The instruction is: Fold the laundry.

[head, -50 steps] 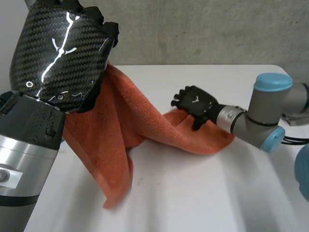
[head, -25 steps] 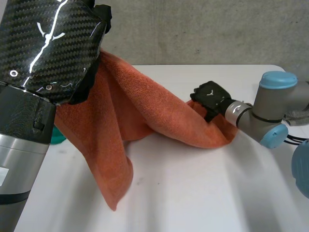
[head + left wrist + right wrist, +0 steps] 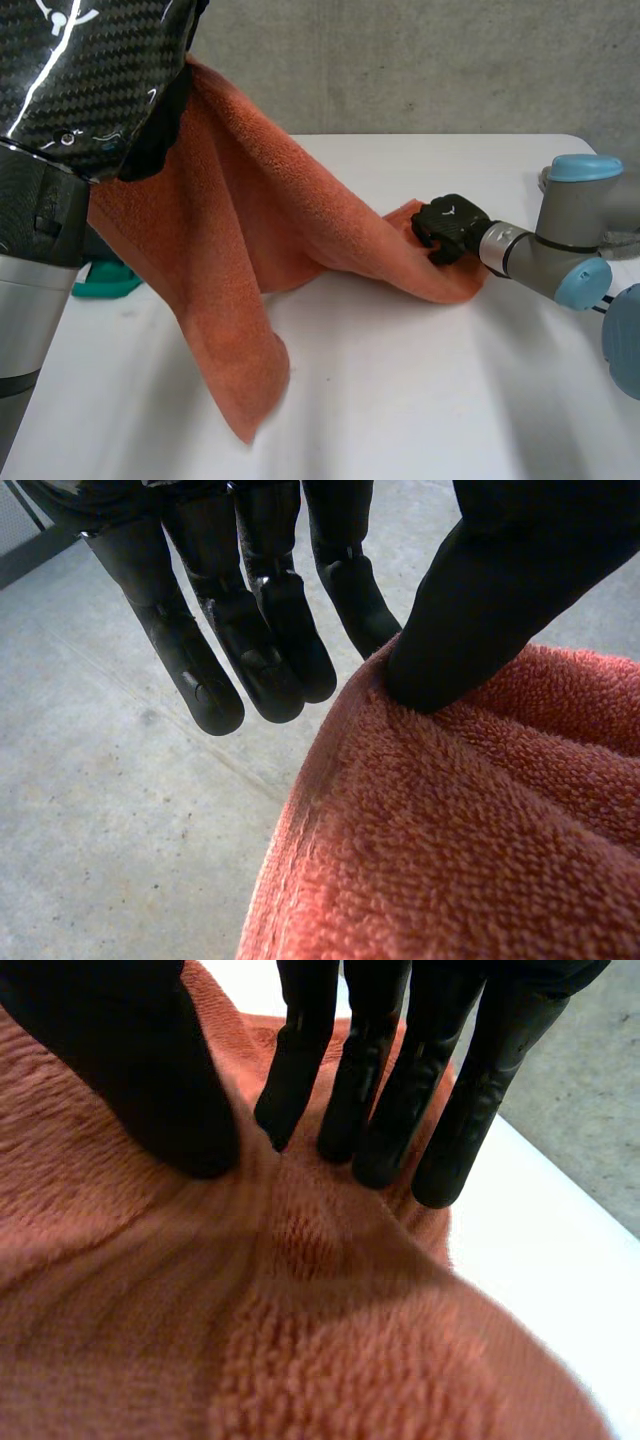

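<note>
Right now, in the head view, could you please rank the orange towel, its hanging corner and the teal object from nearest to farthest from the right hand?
1. Orange towel: its end is pinched in the right hand.
2. Hanging corner: droops toward the near side of the table, to the robot's left.
3. Teal object: at the table's left side, beyond the towel.

Glossy carbon weave covers the left hand's back; right arm [image 3: 570, 218] grey, blue-capped.

Head overview, wrist close-ups, shared towel [image 3: 250, 250]
</note>
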You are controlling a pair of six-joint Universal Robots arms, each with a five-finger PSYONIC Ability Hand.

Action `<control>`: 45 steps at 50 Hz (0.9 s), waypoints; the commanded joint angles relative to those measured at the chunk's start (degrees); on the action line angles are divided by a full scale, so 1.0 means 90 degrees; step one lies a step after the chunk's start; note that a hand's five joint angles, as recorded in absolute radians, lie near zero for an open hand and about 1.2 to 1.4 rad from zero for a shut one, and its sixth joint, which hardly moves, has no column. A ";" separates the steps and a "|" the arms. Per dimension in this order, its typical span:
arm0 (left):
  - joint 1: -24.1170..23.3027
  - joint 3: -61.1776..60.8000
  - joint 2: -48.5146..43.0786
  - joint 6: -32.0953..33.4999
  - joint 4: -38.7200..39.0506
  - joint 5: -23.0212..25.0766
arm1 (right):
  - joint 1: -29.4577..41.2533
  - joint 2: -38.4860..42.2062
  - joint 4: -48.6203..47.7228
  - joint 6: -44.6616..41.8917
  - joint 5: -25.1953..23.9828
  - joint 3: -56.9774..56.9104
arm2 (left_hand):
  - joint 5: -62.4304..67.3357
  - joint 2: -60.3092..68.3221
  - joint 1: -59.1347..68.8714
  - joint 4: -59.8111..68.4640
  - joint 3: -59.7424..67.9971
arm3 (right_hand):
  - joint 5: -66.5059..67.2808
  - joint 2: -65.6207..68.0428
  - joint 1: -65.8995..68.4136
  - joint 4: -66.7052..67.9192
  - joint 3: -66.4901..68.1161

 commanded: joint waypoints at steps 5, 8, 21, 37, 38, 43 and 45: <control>0.0402 0.0191 -0.0382 0.0000 0.0045 -0.0002 | 0.0052 -0.1176 -0.1248 0.0354 0.1152 0.0652 | 0.1589 0.1272 0.1560 0.1235 0.1298 | 0.4514 0.4337 0.4830 0.4358 0.4357; 0.0539 0.0376 -0.0733 0.0000 0.0074 0.0008 | 0.0032 -0.1460 -0.1629 0.0618 0.1230 0.0896 | 0.1589 0.1272 0.1560 0.1235 0.1298 | 0.4514 0.4337 0.4830 0.4358 0.4357; 0.0871 0.2875 -0.3125 0.0010 0.0963 -0.0119 | -0.0017 -0.2680 -0.4353 0.1877 0.2968 0.1228 | 0.1589 0.1272 0.1560 0.1235 0.1298 | 0.4514 0.4337 0.4830 0.4358 0.4357; 0.0920 0.2468 -0.4201 -0.0029 0.1002 -0.0431 | -0.1245 -0.4946 -0.4570 0.2085 0.0863 0.5637 | 0.1589 0.1272 0.1560 0.1235 0.1298 | 0.4514 0.4337 0.4830 0.4358 0.4357; 0.0901 0.2148 -0.4211 -0.0039 0.1002 -0.0431 | -0.1373 -0.5005 -0.4599 0.1977 0.0704 0.5914 | 0.1589 0.1272 0.1560 0.1235 0.1298 | 0.4514 0.4337 0.4830 0.4358 0.4357; 0.0774 0.1063 -0.4221 -0.0019 0.1022 -0.0422 | -0.2116 -0.5025 -0.4580 0.0903 -0.0195 0.7351 | 0.1589 0.1272 0.1560 0.1235 0.1298 | 0.4514 0.4337 0.4830 0.4358 0.4357; 0.0686 0.0827 -0.4240 -0.0019 0.1022 -0.0422 | -0.2320 -0.5025 -0.4521 0.0456 -0.0380 0.7711 | 0.1589 0.1272 0.1560 0.1235 0.1298 | 0.4514 0.4337 0.4830 0.4358 0.4357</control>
